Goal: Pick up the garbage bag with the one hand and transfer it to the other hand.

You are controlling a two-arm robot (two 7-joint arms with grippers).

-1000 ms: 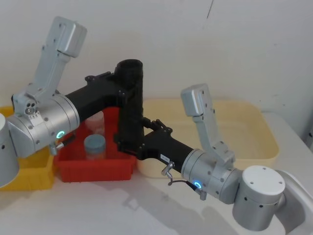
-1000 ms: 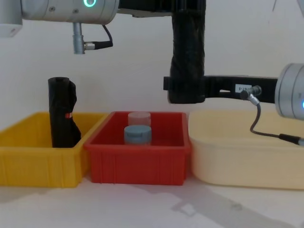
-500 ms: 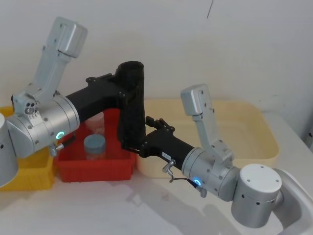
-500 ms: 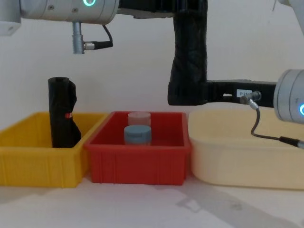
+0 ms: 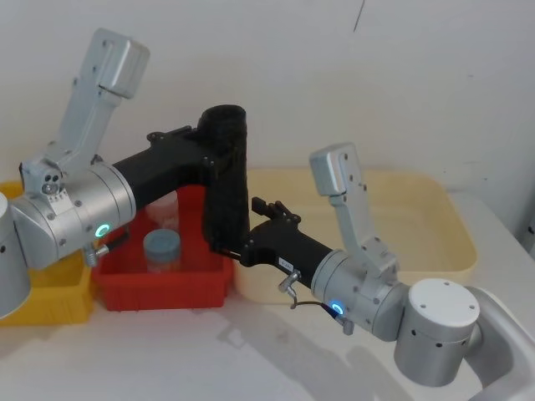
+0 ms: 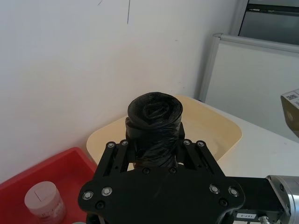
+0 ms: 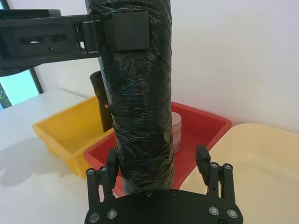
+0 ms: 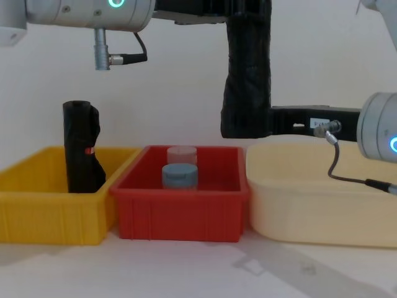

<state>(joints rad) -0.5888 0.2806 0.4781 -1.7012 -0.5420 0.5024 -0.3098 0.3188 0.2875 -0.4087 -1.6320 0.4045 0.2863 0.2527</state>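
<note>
head view: the bag [image 5: 227,180] stood upright in the air, above the place where the red bin [image 5: 159,288] met the cream tub [image 5: 435,251], touching neither. the left gripper [image 5: 219,150], on the wrist with the green ring, was clamped on the bag near its top end. the right gripper [image 5: 230,242], on the wrist with the blue ring, reached in from the tub side at the bag's lower end.

left wrist view: i saw the bag [image 6: 154,126] end-on, pinched between the two fingers [image 6: 117,149] with no gap at either side.

right wrist view: the right gripper [image 7: 157,161] sat spread around the bag [image 7: 140,107]. one finger [image 7: 202,161] stood clearly apart from it; i could not tell whether the other touched it.

chest view: the bag's [image 8: 247,81] lower end hung level with the right gripper, well above the bin rims. a second roll [image 8: 80,149], with a red mark, leaned in the yellow bin [image 8: 49,211]. two jars [image 8: 180,171] stood in the red bin.
</note>
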